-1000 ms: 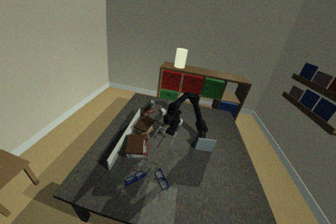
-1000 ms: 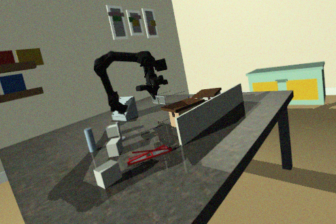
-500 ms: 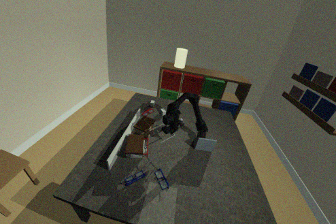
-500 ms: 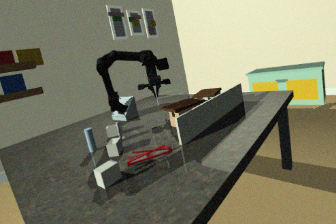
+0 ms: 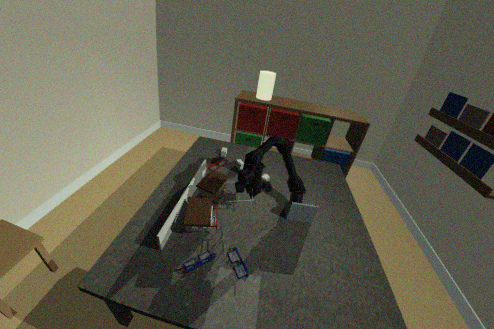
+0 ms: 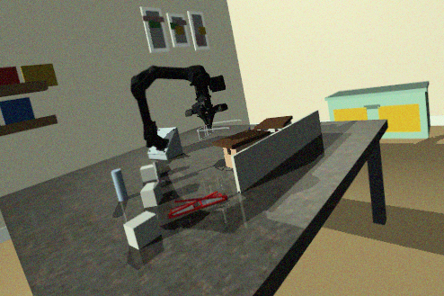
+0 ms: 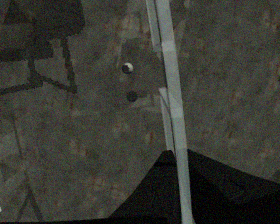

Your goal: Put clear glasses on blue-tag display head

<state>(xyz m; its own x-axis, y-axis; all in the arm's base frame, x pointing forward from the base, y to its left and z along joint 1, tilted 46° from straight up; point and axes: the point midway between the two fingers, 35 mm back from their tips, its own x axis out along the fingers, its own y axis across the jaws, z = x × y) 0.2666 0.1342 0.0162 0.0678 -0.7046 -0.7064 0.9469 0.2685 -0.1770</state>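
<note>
The clear glasses [image 5: 241, 201] [image 6: 220, 129] [image 7: 172, 100] hang above the table with their temples reaching toward the heads. My gripper [image 5: 252, 195] [image 6: 207, 127] [image 7: 174, 159] is shut on their pale front bar, which crosses the wrist view. Two display heads with flat brown tops stand beside a white wall: one farther back in the top view [image 5: 212, 182], also in the exterior view [image 6: 274, 122], and one nearer [image 5: 199, 212], its top also in the exterior view [image 6: 243, 139]. A thin red outline shows at the nearer head's front. The glasses are clear of both. I cannot make out the blue tag.
The long white wall [image 5: 175, 215] [image 6: 279, 156] runs beside the heads. Two blue glasses [image 5: 199, 262] [image 5: 237, 263] and red glasses [image 5: 216, 164] [image 6: 198, 204] lie on the table. White blocks [image 6: 149, 194] [image 6: 141, 229], an upright cylinder [image 6: 119, 184] and a pale wedge [image 5: 302, 212] stand there. Faint clear outlines show near the red glasses.
</note>
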